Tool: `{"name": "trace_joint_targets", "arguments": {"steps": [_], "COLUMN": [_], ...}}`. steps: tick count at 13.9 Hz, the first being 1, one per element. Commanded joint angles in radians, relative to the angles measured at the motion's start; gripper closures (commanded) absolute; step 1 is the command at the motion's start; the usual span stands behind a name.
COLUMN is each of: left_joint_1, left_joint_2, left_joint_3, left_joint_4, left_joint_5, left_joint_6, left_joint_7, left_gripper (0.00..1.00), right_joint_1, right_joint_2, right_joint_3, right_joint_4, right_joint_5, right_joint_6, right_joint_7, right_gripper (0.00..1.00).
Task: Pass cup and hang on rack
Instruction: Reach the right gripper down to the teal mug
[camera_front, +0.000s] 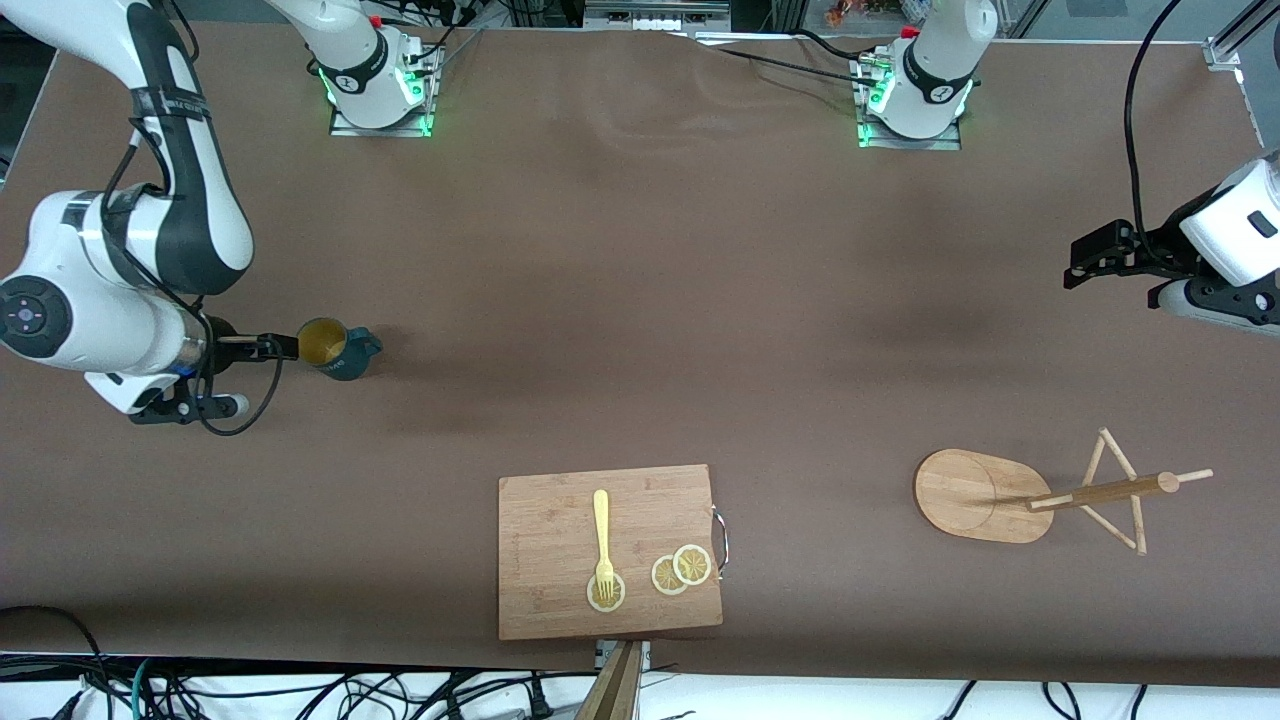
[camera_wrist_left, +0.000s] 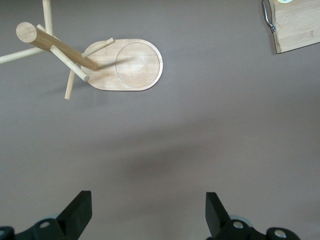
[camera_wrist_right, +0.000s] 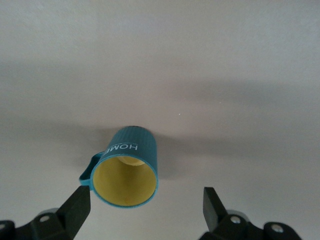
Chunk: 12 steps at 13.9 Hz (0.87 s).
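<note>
The dark teal cup (camera_front: 345, 352) with a yellowish inside rests on the table toward the right arm's end, its handle pointing away from my right gripper. My right gripper (camera_front: 285, 347) is open and empty right beside the cup. In the right wrist view the cup (camera_wrist_right: 131, 167) shows its mouth just ahead of the gripper (camera_wrist_right: 146, 200), close to one finger and untouched. The bamboo rack (camera_front: 985, 495) stands toward the left arm's end. My left gripper (camera_front: 1165, 297) waits open in the air above that end. The left wrist view shows the rack (camera_wrist_left: 127, 67) below the open gripper (camera_wrist_left: 147, 210).
A rectangular wooden cutting board (camera_front: 610, 550) lies near the table's front edge, carrying a yellow fork (camera_front: 601, 530) and lemon slices (camera_front: 680, 570). Its corner shows in the left wrist view (camera_wrist_left: 297, 27). Brown tabletop lies between the cup and the rack.
</note>
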Motion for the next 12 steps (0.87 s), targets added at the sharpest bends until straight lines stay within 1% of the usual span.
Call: {"name": "trace_joint_targets", "arguments": {"steps": [1,4,7,10,12], "left_joint_1": [0.001,0.003,0.003,0.001,0.001], "left_joint_2": [0.011,0.011,0.009,0.009,0.011], "left_joint_3": [-0.007,-0.004,-0.004,-0.004,-0.006], "left_joint_4": [0.025,0.024,0.023,0.024,0.025], "left_joint_5": [0.027,0.027,0.027,0.027,0.027], "left_joint_6": [-0.019,-0.019,-0.019,-0.020,-0.019], "left_joint_7": [-0.004,-0.005,-0.005,-0.005,-0.005], "left_gripper": [0.00,0.00,0.00,0.00,0.00], "right_joint_1": [-0.006,-0.009,-0.010,-0.013,-0.013], "right_joint_2": [-0.022,-0.026,-0.022,-0.022,-0.022], "right_joint_3": [0.002,-0.003,-0.006,-0.006,-0.006], "right_joint_4": [-0.088,-0.156,-0.174,-0.242,-0.263], "right_joint_5": [0.017,0.017,0.017,0.017,0.018], "right_joint_6": [0.067,0.116,0.136,0.207,0.233], "right_joint_7": [-0.002,-0.005,-0.005,-0.005,-0.005], "right_gripper": [0.00,0.00,0.00,0.00,0.00]}}
